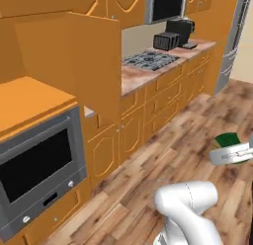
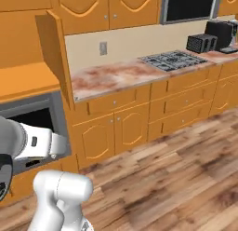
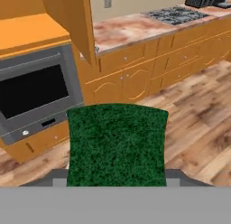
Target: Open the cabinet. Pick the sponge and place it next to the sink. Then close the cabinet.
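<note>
- I have the sponge pinched in the hand; in the hand view its green face sits at 6 o'clock, right in front of the lens, and in the left base view a green corner pokes out above the hand at 3 o'clock.
- The cabinet stands with its door swung open, at 10 o'clock in the left base view, above the grey oven.
- The step in hand, as I judge it, is the carry to the sink (which I cannot find in these views), so I would turn the base away from this counter first and only then reach.
- I would keep the grip steady and carry the sponge level, clear of the open door edge.
- The arm is folded back from the cabinets, with the hand out over the wooden floor, well apart from the counter, facing the cabinets.
</note>
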{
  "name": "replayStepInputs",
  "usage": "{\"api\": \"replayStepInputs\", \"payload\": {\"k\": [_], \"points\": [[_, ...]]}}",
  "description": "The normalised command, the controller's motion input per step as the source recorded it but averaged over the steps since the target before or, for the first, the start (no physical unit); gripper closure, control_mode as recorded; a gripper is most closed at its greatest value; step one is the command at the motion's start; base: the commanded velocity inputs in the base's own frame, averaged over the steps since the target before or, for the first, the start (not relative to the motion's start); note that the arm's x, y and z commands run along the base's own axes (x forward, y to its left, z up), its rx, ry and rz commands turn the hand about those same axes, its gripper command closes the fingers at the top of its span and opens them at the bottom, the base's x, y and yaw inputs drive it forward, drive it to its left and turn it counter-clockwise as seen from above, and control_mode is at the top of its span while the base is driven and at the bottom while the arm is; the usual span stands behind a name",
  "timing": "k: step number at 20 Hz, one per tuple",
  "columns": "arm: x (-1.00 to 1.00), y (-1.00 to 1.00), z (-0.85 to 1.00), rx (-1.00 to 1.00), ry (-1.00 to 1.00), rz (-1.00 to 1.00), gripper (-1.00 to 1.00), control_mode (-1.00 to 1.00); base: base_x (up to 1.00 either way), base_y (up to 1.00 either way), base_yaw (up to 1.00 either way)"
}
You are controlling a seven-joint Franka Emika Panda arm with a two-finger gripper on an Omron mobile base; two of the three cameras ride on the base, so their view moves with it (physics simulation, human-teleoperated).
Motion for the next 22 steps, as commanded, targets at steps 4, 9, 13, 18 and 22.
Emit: {"api": "replayStepInputs", "payload": {"k": [4, 9, 13, 18, 22], "points": [[0.00, 0.00, 0.00, 0.00, 0.00, 0.00, 1.00, 1.00, 0.00, -0.07, -1.00], [0.00, 0.00, 0.00, 0.00, 0.00, 0.00, 1.00, 1.00, -0.12, -0.08, -0.98], [0.00, 0.00, 0.00, 0.00, 0.00, 0.00, 1.00, 1.00, -0.08, 0.00, -0.90], [0.00, 0.00, 0.00, 0.00, 0.00, 0.00, 1.00, 1.00, 0.00, 0.00, -0.86], [0.00, 0.00, 0.00, 0.00, 0.00, 0.00, 1.00, 1.00, 0.15, 0.00, -0.71]]}}
